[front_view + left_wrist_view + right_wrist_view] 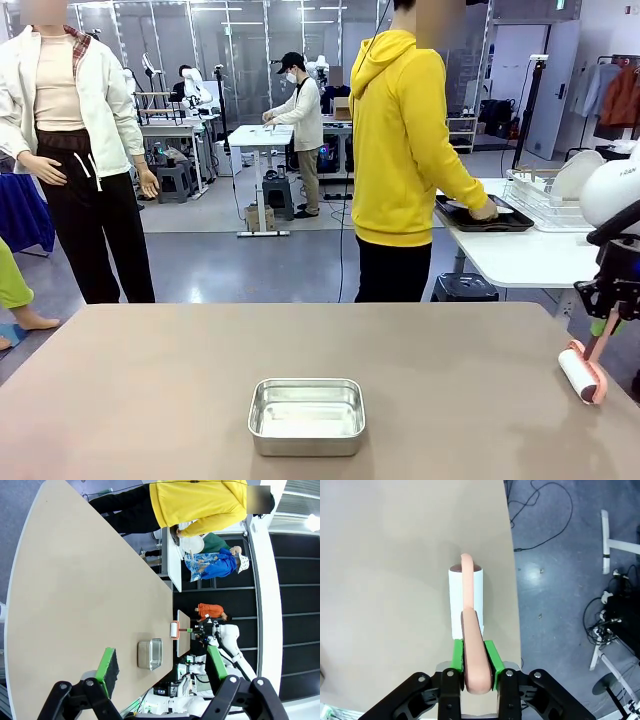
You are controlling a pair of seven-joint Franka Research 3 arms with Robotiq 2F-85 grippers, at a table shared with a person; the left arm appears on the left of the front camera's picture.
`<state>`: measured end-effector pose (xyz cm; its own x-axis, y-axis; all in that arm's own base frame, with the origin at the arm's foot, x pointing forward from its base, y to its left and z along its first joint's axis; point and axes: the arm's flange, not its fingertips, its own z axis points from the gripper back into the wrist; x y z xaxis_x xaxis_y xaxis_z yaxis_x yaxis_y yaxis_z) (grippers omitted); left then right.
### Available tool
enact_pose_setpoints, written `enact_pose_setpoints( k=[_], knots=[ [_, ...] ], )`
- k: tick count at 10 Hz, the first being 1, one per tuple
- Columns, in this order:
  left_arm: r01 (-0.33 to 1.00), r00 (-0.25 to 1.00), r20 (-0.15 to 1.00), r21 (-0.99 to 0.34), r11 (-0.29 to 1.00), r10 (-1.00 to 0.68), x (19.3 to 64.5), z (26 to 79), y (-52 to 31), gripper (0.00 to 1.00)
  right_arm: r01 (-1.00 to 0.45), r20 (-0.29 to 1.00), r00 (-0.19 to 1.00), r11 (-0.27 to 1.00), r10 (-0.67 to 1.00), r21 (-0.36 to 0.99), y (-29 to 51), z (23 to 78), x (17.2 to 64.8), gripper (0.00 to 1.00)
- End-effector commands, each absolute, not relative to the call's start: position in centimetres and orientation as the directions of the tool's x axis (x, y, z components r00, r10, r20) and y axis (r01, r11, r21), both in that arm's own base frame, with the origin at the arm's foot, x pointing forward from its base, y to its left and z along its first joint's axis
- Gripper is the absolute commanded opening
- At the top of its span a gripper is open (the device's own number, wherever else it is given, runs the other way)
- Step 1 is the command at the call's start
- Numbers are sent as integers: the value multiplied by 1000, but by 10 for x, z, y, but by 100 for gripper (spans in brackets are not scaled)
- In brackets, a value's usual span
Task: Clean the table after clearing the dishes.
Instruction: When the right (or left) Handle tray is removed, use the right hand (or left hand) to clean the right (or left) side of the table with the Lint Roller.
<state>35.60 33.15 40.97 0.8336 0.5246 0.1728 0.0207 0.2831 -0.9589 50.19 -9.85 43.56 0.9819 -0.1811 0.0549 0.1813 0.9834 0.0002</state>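
The right fingers (458,654) squeeze the pink handle (473,650) of a roller (459,600) that rests on the counter (150,380). The left fingers (108,665) are wide apart and hold nothing.

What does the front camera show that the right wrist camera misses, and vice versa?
Front view: a steel pan on the table, and a person in a yellow hoodie, hand on a dark tray at a white side table. Right wrist view: cables and a stand's round foot on the floor. Both: the right gripper shut on the pink handle of the lint roller, by the table's edge.
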Motion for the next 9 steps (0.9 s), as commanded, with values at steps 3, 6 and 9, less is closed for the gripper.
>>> enact_pose_setpoints(
  k=[3, 6, 9],
  knots=[
    [35, 827, 177, -964, 265, 534, 355, 412, 332, 89, 136, 149, 980, 991, -135, 3, -72, 470, 452, 22],
    [35, 827, 177, -964, 265, 534, 355, 412, 332, 89, 76, 206, 976, 997, -70, -17, -49, 482, 425, 22],
    [35, 827, 177, -964, 265, 534, 355, 412, 332, 89, 96, 173, 980, 995, -94, -7, -56, 490, 433, 22]
  ],
)
